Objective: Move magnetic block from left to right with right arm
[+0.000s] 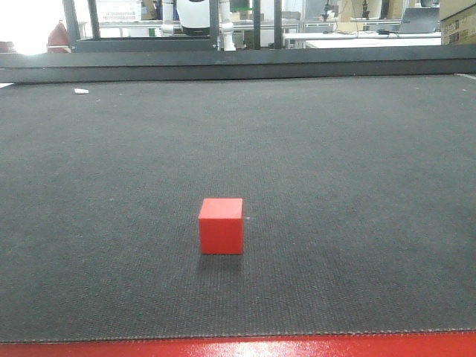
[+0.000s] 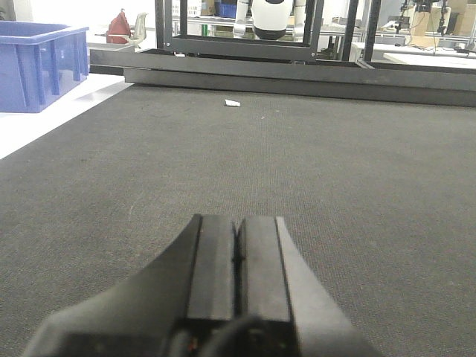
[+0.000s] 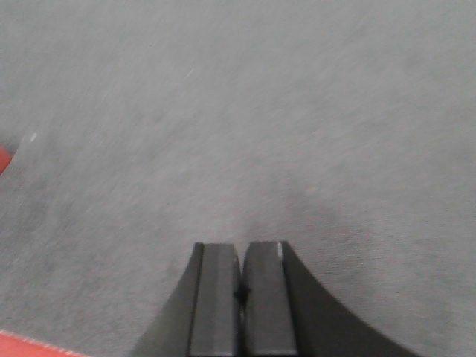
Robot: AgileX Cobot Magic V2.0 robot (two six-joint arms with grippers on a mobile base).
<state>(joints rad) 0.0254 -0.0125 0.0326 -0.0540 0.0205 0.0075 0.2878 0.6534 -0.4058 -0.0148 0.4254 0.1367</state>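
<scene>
Two grippers, both with jaws pressed together and nothing between them. The right gripper (image 3: 242, 247) hangs over bare grey mat (image 3: 312, 111); its two black fingers (image 3: 214, 297) touch along the whole seam. This view is blurred. Ahead of it and far off to its left, a red sliver (image 3: 3, 158) pokes in at the picture edge; I cannot tell whether it is the block. Behind it to the left, a strip of red table frame (image 3: 22, 345) shows at the bottom corner.

The left gripper (image 2: 238, 223) sits low over the same mat, fingers flat against each other with only a thin dark line between. Well ahead of it, almost straight on, a small white scrap (image 2: 233, 103) lies on the mat. Far ahead to its left stands a blue bin (image 2: 37, 63), off the mat. A black metal frame (image 2: 297, 71) runs across beyond the mat's far edge.

The magnetic block (image 1: 221, 225) shows clearly only in the front view: a red cube, upright and flat on the mat, alone near the front edge, no gripper touching it or near it. Neither gripper appears in that view.
</scene>
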